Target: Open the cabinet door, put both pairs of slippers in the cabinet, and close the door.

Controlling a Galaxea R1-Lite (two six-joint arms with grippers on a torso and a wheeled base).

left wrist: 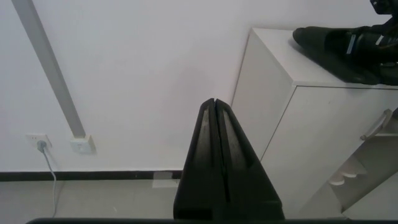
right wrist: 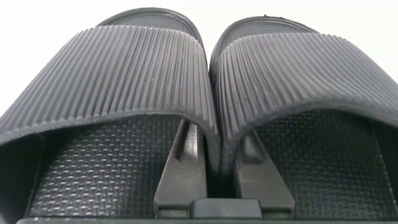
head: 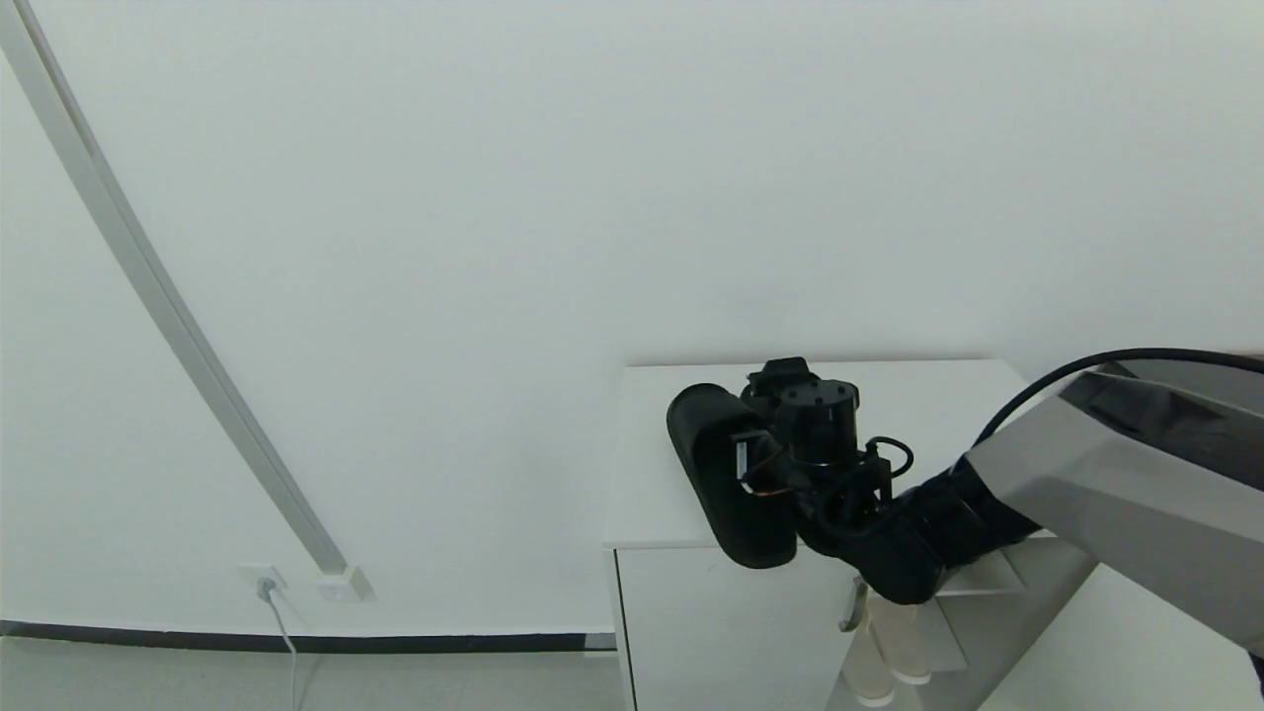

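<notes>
Right claw [right wrist: 216, 148]: narrow, one finger inside each of the black slippers [head: 726, 484], pinching their two inner walls together.
Left claw [left wrist: 215, 124]: fingers pressed flat together, holding nothing.
Landmark: white cabinet [head: 938, 395] against the wall.
Black pair: over the cabinet's top, at its front left part, heels hanging out past the front edge. I cannot tell whether the pair rests on the top or hangs just above it.
Long axis: roughly from the wall toward the robot, across the cabinet's depth.
Opening: the cabinet's front stands open right of the handle [head: 852, 604]; pale slippers [head: 877, 657] already sit on a shelf inside.
Key relation: the open shelves lie below the held pair and toward the cabinet's right, so the pair likely has to come forward off the top, then down and in.
Nearer arm: the right; the left claw hangs higher, off the cabinet's left side.
Step, by my reading: second pair in hand, not yet stowed; door not yet closed.
</notes>
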